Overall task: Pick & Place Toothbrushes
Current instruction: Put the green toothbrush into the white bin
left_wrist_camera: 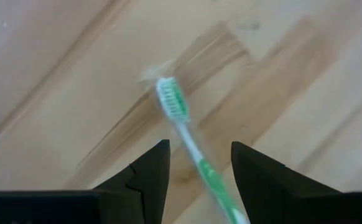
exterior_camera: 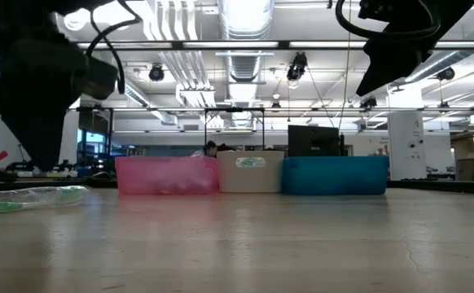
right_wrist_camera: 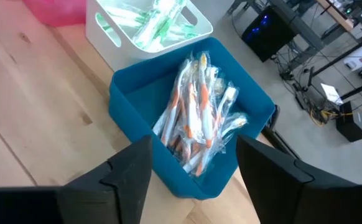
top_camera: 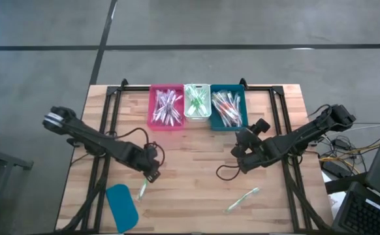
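A green toothbrush (left_wrist_camera: 180,118) in a clear wrapper lies flat on the wooden table (top_camera: 190,189), near the front left. My left gripper (left_wrist_camera: 199,163) hangs open above it, pointing steeply down, one finger on each side of its handle, touching nothing; it also shows in the high view (top_camera: 151,175) and the low view (exterior_camera: 35,155). Another loose toothbrush (top_camera: 242,199) lies at the front right. My right gripper (right_wrist_camera: 193,168) stands open and empty before the blue bin (right_wrist_camera: 137,118) of orange toothbrushes (right_wrist_camera: 196,118).
Three bins stand in a row at the far edge: pink (top_camera: 167,106), white (top_camera: 196,101) with green toothbrushes, blue (top_camera: 228,109). A flat teal lid (top_camera: 121,205) lies at the front left, close to the green toothbrush (top_camera: 142,190). Bare wood lies between the arms.
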Controlling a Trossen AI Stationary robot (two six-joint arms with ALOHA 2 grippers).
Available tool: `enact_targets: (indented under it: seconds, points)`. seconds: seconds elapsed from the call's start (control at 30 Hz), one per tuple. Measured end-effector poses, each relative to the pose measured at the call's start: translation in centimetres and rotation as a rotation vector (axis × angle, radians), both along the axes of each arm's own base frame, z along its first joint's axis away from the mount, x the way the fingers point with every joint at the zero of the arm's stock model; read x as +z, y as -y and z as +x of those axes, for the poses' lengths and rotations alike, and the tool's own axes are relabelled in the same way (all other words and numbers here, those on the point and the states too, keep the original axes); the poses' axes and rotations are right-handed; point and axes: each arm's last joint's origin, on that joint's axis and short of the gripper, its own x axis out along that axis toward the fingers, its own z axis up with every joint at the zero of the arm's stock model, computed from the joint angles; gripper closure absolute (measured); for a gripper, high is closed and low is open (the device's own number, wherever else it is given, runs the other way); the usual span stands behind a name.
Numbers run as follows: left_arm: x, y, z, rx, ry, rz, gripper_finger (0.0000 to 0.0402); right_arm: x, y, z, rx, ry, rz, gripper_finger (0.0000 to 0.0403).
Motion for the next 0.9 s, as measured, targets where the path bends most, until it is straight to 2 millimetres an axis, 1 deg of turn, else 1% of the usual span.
enact_targets:
  seconds: [0.2, 0.4, 0.63, 0.73, 0.9]
  points:
    - [-1.8, 0.1, -0.2, 0.032, -0.050, -0.033, 0.0227, 0.0, 0.0, 0.0, 0.004, -0.006, -0.003, 0.0167]
    - [-2.4, 0.3, 0.2, 0.028, -0.019, -0.057, 0.0227, 0.0, 0.0, 0.0, 0.004, -0.006, -0.003, 0.0156]
    - [-3.4, 0.1, -0.2, 0.034, -0.011, -0.063, 0.0227, 0.0, 0.0, 0.0, 0.004, -0.006, -0.003, 0.0147]
    - [-3.9, 0.0, -0.5, 0.054, -0.018, -0.065, 0.0227, 0.0, 0.0, 0.0, 0.006, -0.007, -0.004, 0.0149]
    - [-4.6, -0.1, -0.8, 0.059, -0.005, -0.072, 0.0227, 0.0, 0.0, 0.0, 0.013, -0.017, -0.009, 0.0165]
